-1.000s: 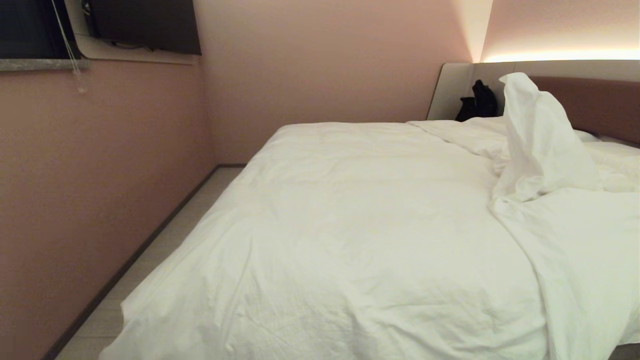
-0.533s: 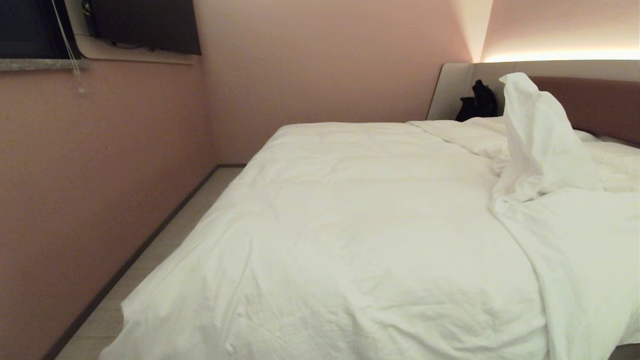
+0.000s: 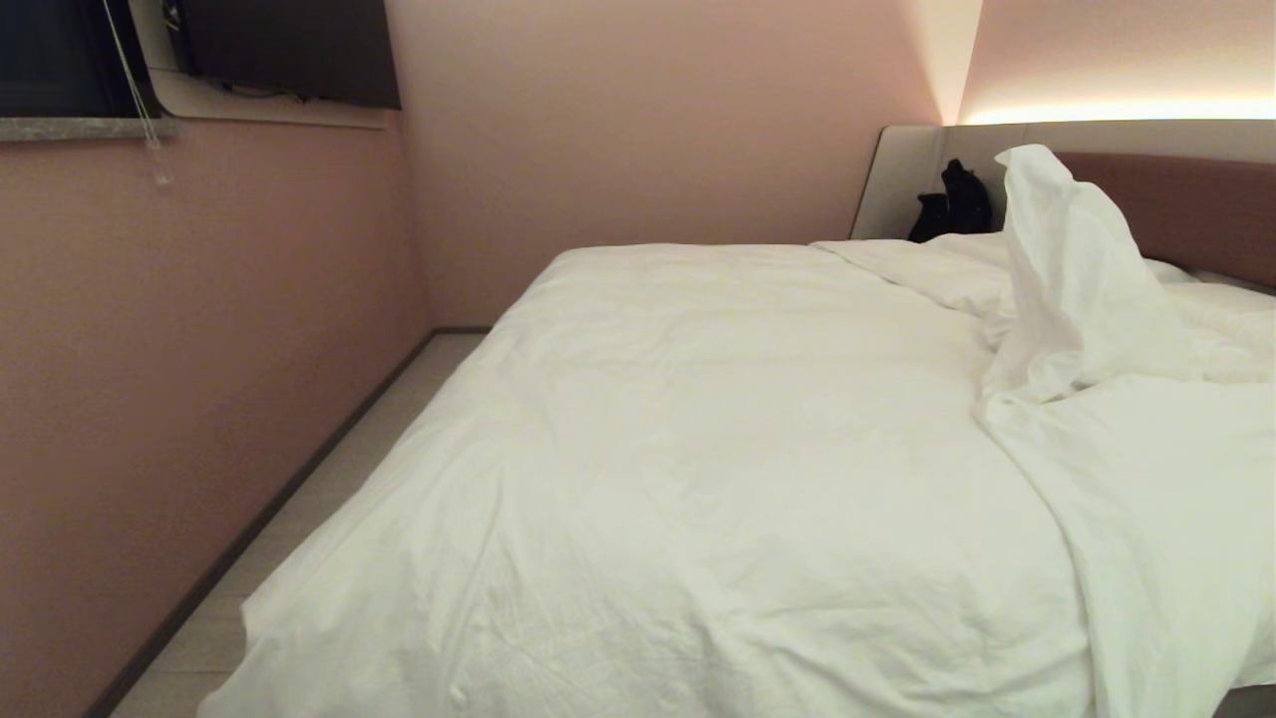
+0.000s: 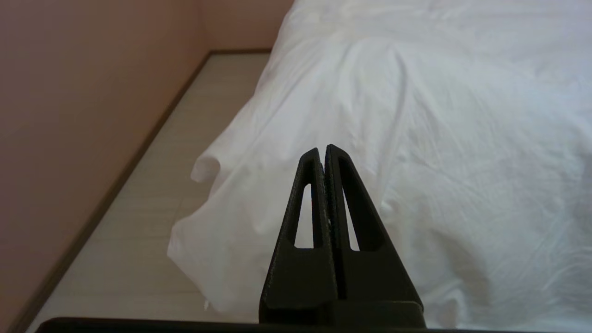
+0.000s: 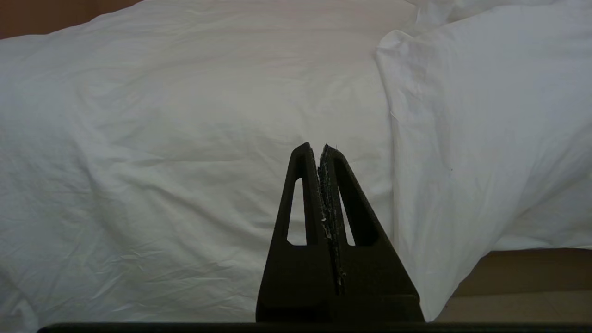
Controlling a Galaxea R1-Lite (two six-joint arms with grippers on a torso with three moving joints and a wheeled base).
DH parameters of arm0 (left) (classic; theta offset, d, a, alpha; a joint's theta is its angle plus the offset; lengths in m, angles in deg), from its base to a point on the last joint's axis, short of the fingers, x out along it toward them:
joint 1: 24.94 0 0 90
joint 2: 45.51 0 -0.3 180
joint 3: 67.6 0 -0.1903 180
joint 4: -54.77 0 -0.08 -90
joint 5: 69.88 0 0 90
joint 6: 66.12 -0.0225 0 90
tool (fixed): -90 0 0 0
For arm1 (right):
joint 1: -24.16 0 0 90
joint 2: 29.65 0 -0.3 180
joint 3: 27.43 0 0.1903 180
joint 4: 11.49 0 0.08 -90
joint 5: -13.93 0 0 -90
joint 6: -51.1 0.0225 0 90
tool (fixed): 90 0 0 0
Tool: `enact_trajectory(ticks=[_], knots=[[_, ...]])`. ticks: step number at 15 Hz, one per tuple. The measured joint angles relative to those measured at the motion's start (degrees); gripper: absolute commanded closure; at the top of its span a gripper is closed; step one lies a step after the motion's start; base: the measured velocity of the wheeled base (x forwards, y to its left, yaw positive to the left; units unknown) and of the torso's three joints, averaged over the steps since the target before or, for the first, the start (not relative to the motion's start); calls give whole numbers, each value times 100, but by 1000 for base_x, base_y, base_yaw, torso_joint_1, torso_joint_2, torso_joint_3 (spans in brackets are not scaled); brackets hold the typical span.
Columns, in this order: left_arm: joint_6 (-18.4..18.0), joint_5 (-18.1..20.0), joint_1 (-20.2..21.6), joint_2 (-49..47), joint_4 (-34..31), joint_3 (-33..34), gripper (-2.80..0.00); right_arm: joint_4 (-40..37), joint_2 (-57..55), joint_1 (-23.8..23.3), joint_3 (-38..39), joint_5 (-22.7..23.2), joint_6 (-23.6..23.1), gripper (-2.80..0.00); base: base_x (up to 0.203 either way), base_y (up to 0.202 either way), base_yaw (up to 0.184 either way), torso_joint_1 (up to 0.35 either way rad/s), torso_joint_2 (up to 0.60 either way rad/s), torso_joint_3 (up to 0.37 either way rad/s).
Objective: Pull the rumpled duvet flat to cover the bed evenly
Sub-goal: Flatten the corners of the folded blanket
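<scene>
Puffy creased white duvet (image 3: 698, 469) lay spread on low bed (image 3: 1251, 698), peaked fold at 2 o'clock; black left gripper (image 4: 322, 150) and black right gripper (image 5: 316, 148) pressed together, empty; right nearer the fold

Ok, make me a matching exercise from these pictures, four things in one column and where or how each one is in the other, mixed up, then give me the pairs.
Things:
1. duvet
2. headboard
3. black bag
4. left gripper

Place or state:
A. brown, along the right-hand end of the bed
B. jaws shut, holding nothing
C. white, with one part standing up in a peak
D. dark, in the corner by the headboard's end

Pairs: 1-C, 2-A, 3-D, 4-B
</scene>
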State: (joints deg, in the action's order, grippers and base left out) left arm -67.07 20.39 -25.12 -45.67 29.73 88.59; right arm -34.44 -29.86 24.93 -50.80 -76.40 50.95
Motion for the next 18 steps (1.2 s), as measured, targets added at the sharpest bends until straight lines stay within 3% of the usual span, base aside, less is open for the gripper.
enact_trajectory(ticks=[6,9,18], knots=[[152,-16,0,0,7,-25,0,0,2,0,0,-3,-1,0,0,0,0,0,0,0],[505,-78,0,1,18,-20,0,-3,2,0,0,-2,1,0,0,0,0,0,0,0],[495,-87,0,2,43,-16,0,0,5,0,0,0,1,0,0,0,0,0,0,0]])
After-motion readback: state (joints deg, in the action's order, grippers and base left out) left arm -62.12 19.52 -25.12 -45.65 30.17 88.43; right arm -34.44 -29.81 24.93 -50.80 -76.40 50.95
